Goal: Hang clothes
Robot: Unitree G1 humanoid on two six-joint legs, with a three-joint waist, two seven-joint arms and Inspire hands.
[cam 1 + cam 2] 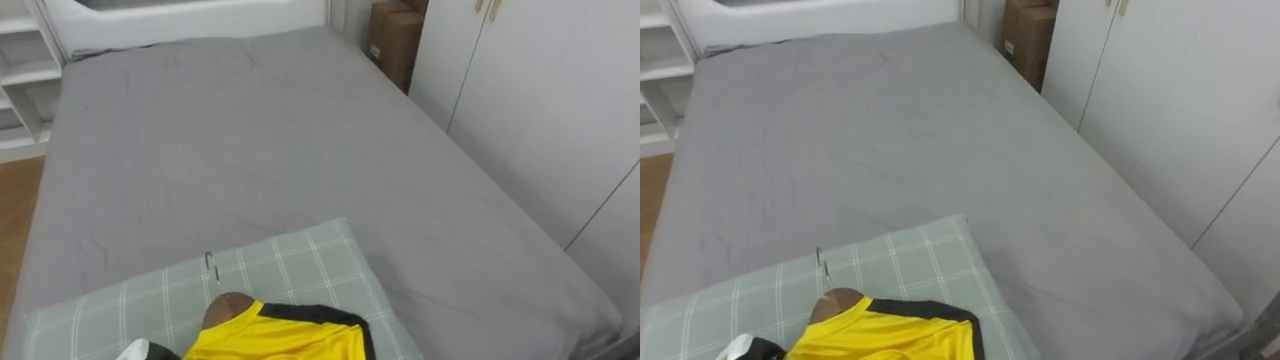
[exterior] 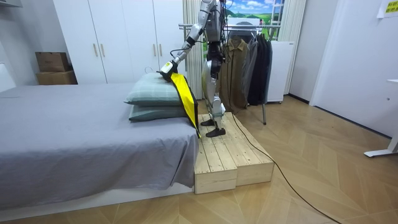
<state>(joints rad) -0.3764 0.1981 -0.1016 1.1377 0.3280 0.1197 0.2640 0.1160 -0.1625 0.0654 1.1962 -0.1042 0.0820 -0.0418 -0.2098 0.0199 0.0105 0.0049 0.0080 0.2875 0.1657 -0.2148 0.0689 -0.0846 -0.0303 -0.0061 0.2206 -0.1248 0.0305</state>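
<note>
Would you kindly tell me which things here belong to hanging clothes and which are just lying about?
Job: yellow shirt, wooden hanger, left hand, hung garments behind the robot.
Lying about: checked pillows, grey bed, cardboard boxes, white wardrobe, wooden platform.

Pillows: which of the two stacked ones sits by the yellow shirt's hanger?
The top pillow, pale green and checked: the hanger carrying the yellow shirt shows right over it. The lower pillow lies under it, plainer, away from the hanger.
</note>
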